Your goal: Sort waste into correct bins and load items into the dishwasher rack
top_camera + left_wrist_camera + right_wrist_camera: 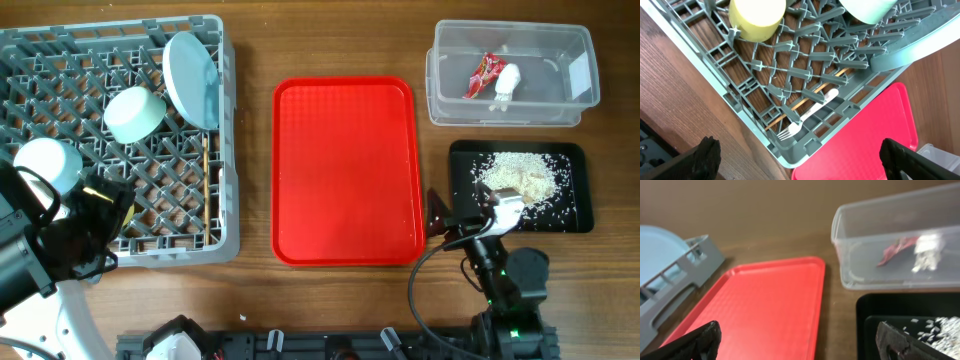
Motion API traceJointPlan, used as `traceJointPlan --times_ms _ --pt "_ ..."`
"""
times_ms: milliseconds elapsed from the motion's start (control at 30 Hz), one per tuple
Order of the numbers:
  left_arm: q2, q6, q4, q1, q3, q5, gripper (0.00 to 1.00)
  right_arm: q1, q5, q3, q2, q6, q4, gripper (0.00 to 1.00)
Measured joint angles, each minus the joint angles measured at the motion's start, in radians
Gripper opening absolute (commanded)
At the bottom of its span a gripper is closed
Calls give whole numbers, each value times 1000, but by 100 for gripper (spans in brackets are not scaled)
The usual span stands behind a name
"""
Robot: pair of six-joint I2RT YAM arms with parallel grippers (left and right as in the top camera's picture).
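Note:
The grey dishwasher rack point(228, 150) at the left holds an upright pale blue plate point(192, 78), a mint-green bowl point(135, 113), a light blue bowl point(48, 165) and a chopstick point(205, 185). The left wrist view adds a yellow cup point(757, 17) and a white fork point(807, 116) beside the chopstick point(812, 98). My left gripper point(100, 205) hangs open above the rack's front part, holding nothing. The clear tub point(575, 110) contains a red wrapper point(484, 75) and a white napkin point(506, 85). Rice scraps point(520, 175) lie in the black tray point(460, 150). Open and empty, my right gripper point(470, 212) hovers at that tray's left edge.
A red serving tray point(345, 170) lies bare between the rack and the two bins. Bare wooden table shows along the front edge and between the red tray and the bins. The arm bases stand at the front.

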State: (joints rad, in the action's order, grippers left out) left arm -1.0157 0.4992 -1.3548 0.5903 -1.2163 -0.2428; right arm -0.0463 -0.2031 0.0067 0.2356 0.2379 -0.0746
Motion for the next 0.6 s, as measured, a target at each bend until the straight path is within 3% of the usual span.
traceJointPlan --times_ms 267,600 --pt "0 0 0 0 0 0 100 128 6 0 -112 -13 63 100" --pt "0 0 0 0 0 0 100 130 41 0 -216 -162 68 100"
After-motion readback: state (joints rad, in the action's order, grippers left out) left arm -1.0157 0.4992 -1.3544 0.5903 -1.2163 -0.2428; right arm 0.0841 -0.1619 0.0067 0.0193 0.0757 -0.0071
